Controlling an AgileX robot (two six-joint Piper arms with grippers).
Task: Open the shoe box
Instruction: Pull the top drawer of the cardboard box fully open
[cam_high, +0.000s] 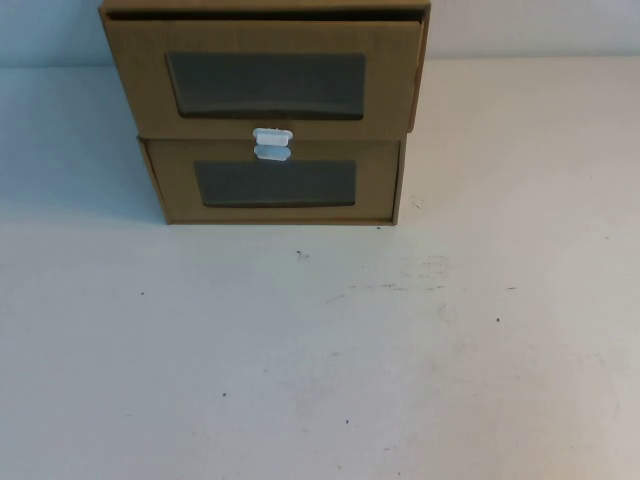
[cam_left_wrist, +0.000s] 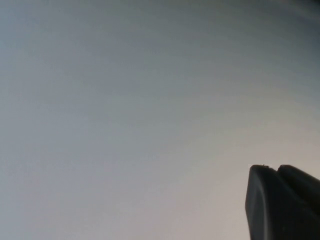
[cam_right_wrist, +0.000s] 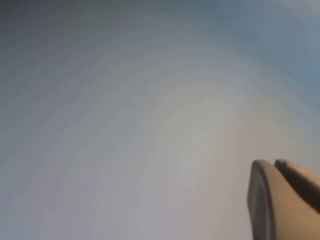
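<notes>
Shoe box (cam_high: 270, 125) is noted at the upper centre of the high view, standing on the white worktop (cam_high: 320, 350) with its front turned to the camera. Two brown cardboard panels are seen, one above the other, each with a dark window. A small white clasp (cam_high: 272, 144) sits where the panels meet. A dark slit is seen along the top of the upper panel (whether one box with a flap or two stacked boxes cannot be told from here).

Neither arm is seen in the high view. Left hand (cam_left_wrist: 275, 170) is shown only in its own wrist view, dark fingers lying together with a thin seam between them, nothing held, pale blank surface beyond. Right hand (cam_right_wrist: 274, 164) is shown likewise in the right wrist view, pale fingers closed together and empty. No part of the box appears in either wrist view, so both hands are judged to be well apart from it.

Step in hand: judged to be the very start, with the approach not yet made and the clasp untouched.

Next move, as judged: one hand is to be brought to the front of the box, its fingers parted, and the white clasp taken so that the panel can be swung away. A square line onto the small clasp will be needed, and the light box may have to be steadied against sliding.
</notes>
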